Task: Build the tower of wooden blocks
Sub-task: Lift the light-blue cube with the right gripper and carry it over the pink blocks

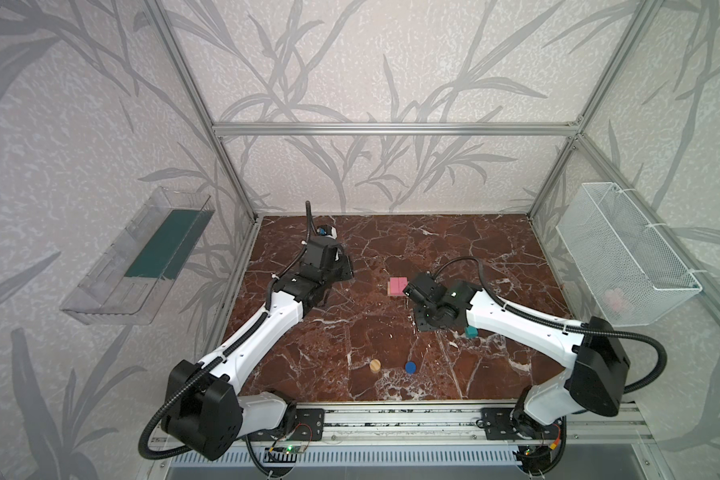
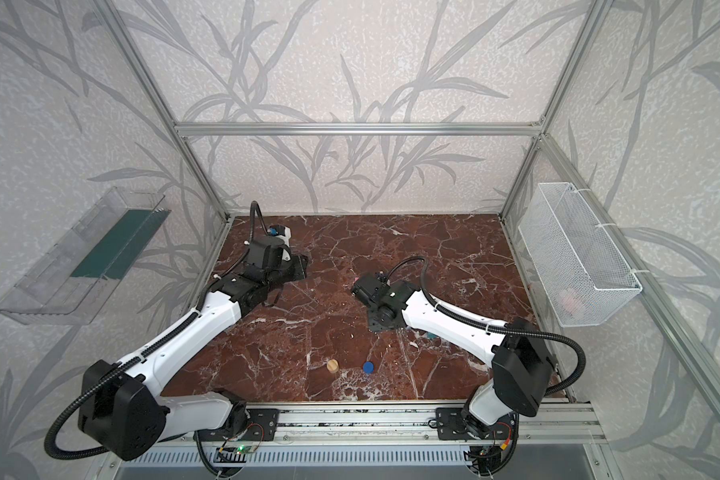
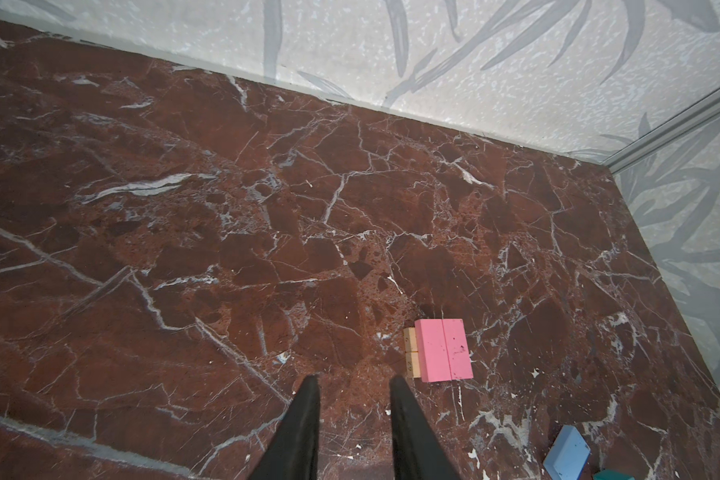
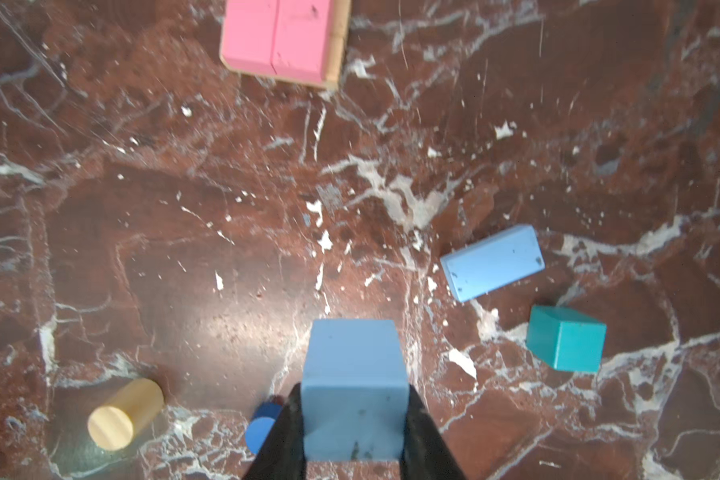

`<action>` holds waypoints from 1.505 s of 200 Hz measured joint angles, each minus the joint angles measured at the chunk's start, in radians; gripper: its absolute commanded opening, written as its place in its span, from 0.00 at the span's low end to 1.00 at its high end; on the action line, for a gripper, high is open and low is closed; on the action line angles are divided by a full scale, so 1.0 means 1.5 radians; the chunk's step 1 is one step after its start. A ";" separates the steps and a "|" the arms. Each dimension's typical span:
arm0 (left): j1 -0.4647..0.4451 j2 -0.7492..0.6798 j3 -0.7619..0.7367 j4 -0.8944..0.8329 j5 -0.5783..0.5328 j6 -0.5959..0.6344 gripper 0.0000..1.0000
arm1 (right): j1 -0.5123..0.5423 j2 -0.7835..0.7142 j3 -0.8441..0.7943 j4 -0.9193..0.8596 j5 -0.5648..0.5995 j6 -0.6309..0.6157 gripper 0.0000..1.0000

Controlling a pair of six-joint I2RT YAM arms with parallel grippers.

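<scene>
The tower (image 1: 398,286) is only just begun. 2 pink bars (image 3: 443,349) lie side by side on top of 2 tan bars (image 3: 410,353), near the middle of the table (image 1: 454,249). That makes 4 pieces done and 5 left to stack. The right gripper (image 4: 353,415) pinches 1 light blue block (image 4: 352,361) between its jaws, 1 jaw on each side. This block looks like the next piece to go on. It is not over the pink bars yet; in the right wrist view they sit out in front of it. The other light blue block (image 4: 491,262), the teal cube (image 4: 566,338), the tan cylinder (image 4: 121,415) and the dark blue cylinder (image 4: 262,428) wait on the table. The left gripper (image 3: 353,384) has its jaws a little apart with nothing in them, and the tower sits just off to 1 side of its tips.
</scene>
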 measured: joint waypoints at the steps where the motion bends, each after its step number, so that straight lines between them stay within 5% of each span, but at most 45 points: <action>1: 0.001 0.000 -0.001 0.000 0.000 0.000 0.29 | 0.000 0.002 0.002 0.000 0.000 -0.001 0.08; 62: 0.047 -0.027 -0.028 -0.001 0.012 -0.001 0.30 | -0.044 0.200 0.201 -0.019 -0.018 -0.028 0.05; 169: 0.112 -0.047 -0.072 0.018 0.042 -0.013 0.28 | -0.081 0.388 0.443 -0.054 -0.038 -0.015 0.02; 301: 0.113 -0.053 -0.072 0.034 0.050 -0.016 0.28 | -0.093 0.490 0.587 -0.143 -0.034 -0.013 0.01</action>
